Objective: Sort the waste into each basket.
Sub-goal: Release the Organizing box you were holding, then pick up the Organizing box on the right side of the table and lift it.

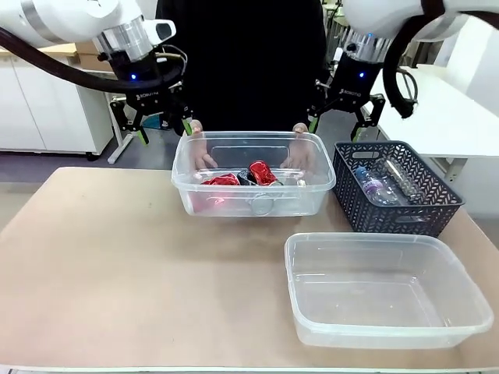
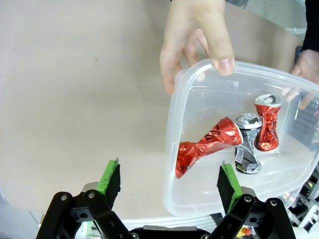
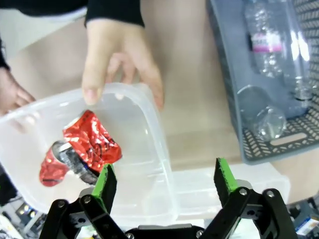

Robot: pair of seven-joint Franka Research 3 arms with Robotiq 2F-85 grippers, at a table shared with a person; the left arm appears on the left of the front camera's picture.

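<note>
dark lattice basket (image 1: 405,219), tan table (image 1: 117,265)

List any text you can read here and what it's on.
None legible.
Pink label on the plastic bottle in the lattice basket: blurred.
Print on the crushed red cans and silver can: too small.
White lettering on the left gripper and right gripper: too small.

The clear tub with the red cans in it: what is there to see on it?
The tub is a see-through plastic rectangle with rounded corners and a rolled rim, open on top. It is held in the air over the far side of the table, beside a dark basket. Three crushed cans lie on its bottom, two red, one silver and dark. A person's hands grip its far rim near both corners.
</note>
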